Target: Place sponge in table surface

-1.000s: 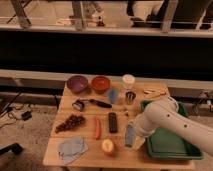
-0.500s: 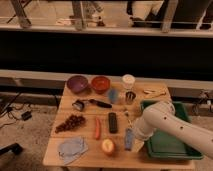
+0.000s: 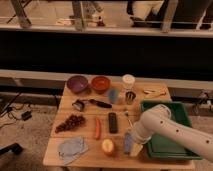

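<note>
Gripper [image 3: 131, 140] clamping the small flat blue-grey sponge [image 3: 129, 144].
The sponge is hanging between closed jaws, a little above the light wooden table surface [image 3: 90, 155], at three o'clock from the apple [image 3: 107, 146].

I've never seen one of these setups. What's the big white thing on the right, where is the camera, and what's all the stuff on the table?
The white thing is a robot arm. Its gripper is at the table's near edge, shut on the sponge, a small blue-grey block. The single camera looks down on the table surface from the front. On it lie a purple bowl, an orange bowl, grapes, a carrot, an apple, a grey-blue cloth and a green tray.
</note>
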### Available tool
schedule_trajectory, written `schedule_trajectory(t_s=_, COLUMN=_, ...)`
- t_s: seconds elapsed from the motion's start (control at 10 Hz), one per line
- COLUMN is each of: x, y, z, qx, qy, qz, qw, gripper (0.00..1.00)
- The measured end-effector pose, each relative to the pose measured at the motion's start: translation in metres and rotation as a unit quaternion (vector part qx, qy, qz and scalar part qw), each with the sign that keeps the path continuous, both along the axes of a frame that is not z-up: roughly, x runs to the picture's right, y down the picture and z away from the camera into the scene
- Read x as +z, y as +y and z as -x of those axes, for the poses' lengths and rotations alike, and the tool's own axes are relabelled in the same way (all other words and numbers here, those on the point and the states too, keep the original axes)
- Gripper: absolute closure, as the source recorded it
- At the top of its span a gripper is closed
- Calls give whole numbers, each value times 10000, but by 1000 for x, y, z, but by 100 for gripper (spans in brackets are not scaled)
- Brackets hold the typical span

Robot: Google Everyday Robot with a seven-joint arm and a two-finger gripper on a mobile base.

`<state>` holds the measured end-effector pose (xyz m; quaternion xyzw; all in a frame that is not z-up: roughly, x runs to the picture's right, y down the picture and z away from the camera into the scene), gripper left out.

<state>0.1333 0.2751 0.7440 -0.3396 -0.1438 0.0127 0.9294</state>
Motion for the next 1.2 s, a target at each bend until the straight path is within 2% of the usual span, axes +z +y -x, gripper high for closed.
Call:
schedule_trajectory(t_s=0.3, x=4, y=9, z=3, qx=-115, qy=0, qz=37, qw=9999, gripper=73)
schedule_trajectory(t_s=0.8, x=5, y=14, z=4, qx=-178, qy=17, qz=45, qw=9998, gripper=71)
schedule_trajectory(t_s=0.9, x=5, y=14, z=4, qx=-177, qy=18, qz=44, qw=9998, gripper=68)
schedule_trajectory(t_s=1.2, x=5, y=14, z=4, qx=-178, qy=20, qz=46, qw=9998, gripper=40)
